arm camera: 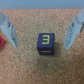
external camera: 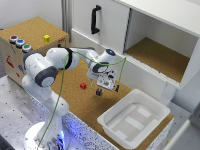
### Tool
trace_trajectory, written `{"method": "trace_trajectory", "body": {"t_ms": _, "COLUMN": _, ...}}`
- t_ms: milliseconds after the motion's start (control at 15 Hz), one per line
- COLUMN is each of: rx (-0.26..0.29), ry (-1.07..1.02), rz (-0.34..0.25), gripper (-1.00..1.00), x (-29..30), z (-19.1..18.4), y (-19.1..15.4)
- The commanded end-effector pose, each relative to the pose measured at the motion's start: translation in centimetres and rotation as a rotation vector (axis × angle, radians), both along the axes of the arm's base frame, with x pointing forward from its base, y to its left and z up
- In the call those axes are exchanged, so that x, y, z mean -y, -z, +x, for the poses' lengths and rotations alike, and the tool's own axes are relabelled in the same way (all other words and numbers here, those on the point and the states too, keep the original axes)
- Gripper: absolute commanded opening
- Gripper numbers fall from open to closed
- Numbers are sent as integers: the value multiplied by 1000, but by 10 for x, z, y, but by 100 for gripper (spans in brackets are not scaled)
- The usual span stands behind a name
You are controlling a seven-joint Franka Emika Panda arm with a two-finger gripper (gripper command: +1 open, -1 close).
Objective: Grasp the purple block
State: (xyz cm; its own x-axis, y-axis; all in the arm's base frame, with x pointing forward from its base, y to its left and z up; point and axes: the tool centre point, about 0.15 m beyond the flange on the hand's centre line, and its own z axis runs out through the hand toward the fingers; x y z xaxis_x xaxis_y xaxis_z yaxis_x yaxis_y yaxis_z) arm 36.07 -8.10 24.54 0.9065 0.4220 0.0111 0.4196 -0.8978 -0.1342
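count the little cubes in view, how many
3: yellow cube on the cork-topped box, red cube on the cork mat, purple block beside it under the open claw. Others may be hidden.

Cork-surfaced worktop [external camera: 75, 100]; perforated metal base plate [external camera: 12, 107] beneath. White cabinet [external camera: 150, 35] behind: one door with black handle [external camera: 94, 19], one open compartment [external camera: 160, 55] with cork floor. Cork-topped box [external camera: 30, 30] at the exterior view's left. Grey wall [external camera: 25, 10] behind.

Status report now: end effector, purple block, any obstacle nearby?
End effector open, fingers either side of the purple block, not closed on it. Block sits on the cork surface. Red cube close beside one finger, outside the gap.
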Motion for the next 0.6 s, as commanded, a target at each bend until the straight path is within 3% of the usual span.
{"method": "trace_trajectory", "body": {"t_ms": 0, "rx": 20, "ry": 61, "rz": -147, "gripper": 100, "x": -16, "z": 13, "y": 27}}
{"method": "trace_trajectory", "body": {"t_ms": 333, "rx": 16, "ry": 95, "rz": -172, "gripper": 100, "x": -26, "z": 17, "y": 35}}
{"method": "trace_trajectory", "body": {"t_ms": 400, "rx": 16, "ry": 94, "rz": -170, "gripper": -100, "x": -26, "z": 16, "y": 36}}
{"method": "trace_trajectory", "body": {"t_ms": 533, "rx": 4, "ry": 92, "rz": -160, "gripper": -100, "x": -24, "z": 12, "y": 39}}
